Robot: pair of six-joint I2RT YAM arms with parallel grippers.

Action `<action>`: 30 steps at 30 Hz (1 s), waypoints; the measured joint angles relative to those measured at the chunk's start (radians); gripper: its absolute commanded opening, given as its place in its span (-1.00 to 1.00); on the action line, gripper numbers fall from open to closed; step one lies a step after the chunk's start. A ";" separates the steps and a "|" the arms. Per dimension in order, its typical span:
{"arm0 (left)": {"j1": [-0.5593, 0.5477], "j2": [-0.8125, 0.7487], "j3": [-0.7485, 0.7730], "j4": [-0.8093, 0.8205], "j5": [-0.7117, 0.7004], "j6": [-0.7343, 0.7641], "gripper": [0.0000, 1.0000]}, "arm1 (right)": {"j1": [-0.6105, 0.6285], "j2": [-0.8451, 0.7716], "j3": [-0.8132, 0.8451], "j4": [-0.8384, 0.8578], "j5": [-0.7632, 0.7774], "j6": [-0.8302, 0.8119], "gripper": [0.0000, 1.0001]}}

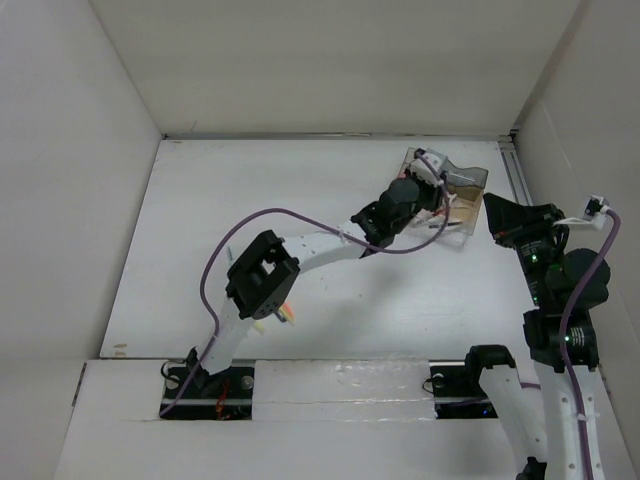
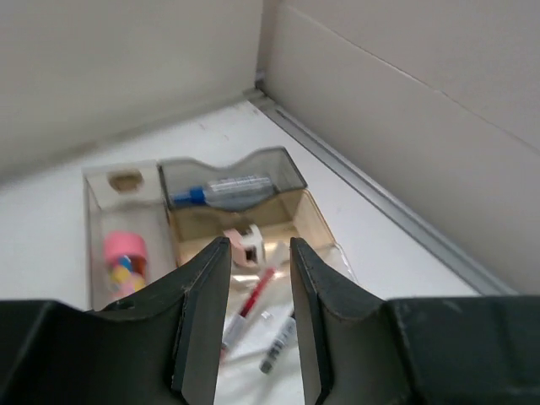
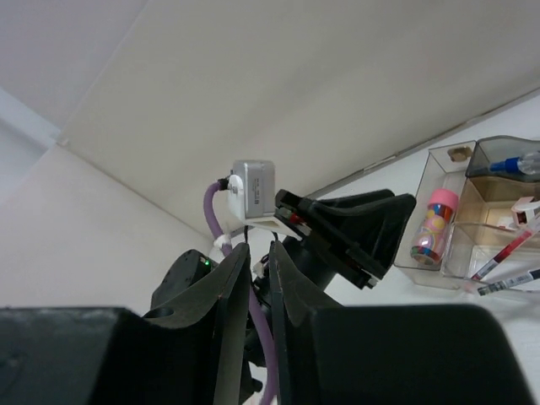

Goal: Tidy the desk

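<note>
White surface (image 1: 250, 210) lies flat and hard beneath everything. My left claw (image 2: 259, 245) is spread above light, slippery pens (image 2: 256, 297) at the tray (image 2: 93, 211); I'd pinch one midway. Right claw (image 3: 260, 250) is nearly pressed together, empty.

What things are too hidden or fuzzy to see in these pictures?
Top view: the left arm covers the left part of the clear tray, hiding some of its contents.
Left wrist view: the left gripper covers parts of the pens; the marker's label is blurred.
Right wrist view: the picture's edge cuts off the tray's right side.
</note>
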 measured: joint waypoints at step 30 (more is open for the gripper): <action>0.079 -0.026 -0.425 0.267 0.255 -0.842 -0.32 | 0.000 0.010 -0.011 0.000 0.000 -0.002 -0.37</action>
